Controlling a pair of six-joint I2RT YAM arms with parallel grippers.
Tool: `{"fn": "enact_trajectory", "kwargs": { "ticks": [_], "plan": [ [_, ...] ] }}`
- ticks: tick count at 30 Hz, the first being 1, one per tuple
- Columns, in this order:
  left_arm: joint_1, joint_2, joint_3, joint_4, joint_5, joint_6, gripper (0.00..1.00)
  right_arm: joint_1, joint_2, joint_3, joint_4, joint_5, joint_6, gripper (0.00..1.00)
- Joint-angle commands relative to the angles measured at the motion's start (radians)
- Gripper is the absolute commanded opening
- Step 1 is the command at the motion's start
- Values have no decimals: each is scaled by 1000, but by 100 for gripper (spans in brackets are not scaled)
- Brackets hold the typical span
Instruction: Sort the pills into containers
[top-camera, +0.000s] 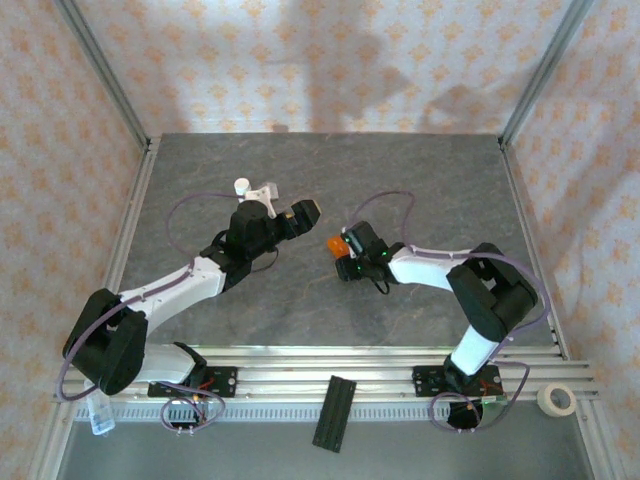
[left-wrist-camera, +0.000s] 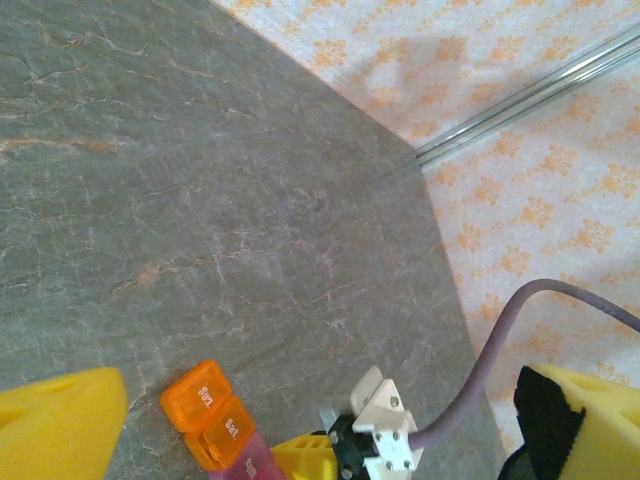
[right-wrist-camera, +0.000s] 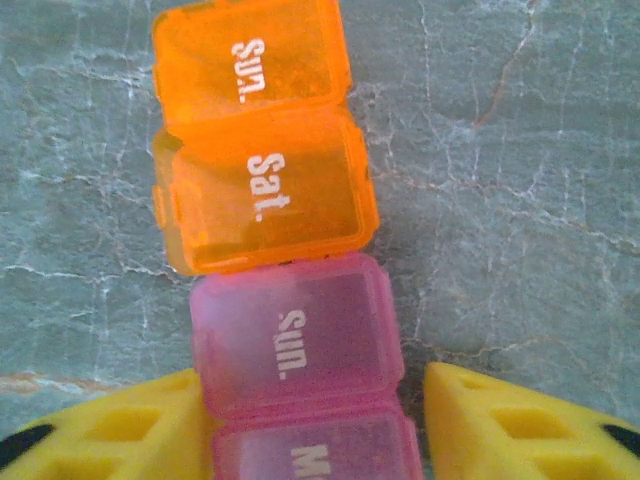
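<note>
The containers (right-wrist-camera: 265, 215) point lengthwise away from the right gripper (right-wrist-camera: 312, 395), its half-open jaws straddling the pink end, unclamped.

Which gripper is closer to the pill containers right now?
Right. The right gripper straddles the pink end of the containers; the left gripper hangs wide open off to one side, clear of them.

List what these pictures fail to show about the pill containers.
- Right wrist view: the bottom edge cuts off the pink translucent plastic compartments after "Mo".
- Same view: cloudy lids on the orange translucent plastic compartments blur whatever is inside.
- Top view: the right pincer covers most of the strip; labels too small.
</note>
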Motion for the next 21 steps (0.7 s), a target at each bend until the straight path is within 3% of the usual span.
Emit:
{"fn": "enact_trajectory", "kwargs": {
  "ticks": [1,7,21],
  "plan": [
    [6,14,-9,42,-10,-9,100,33,37,15,-84,53,-9,45],
    [6,0,-7,30,-3,-12,100,34,-1,31,-92,65,-2,27],
    [6,-10,11,132,120,-162,100,29,-244,118,-129,-30,42,24]
  ]
}}
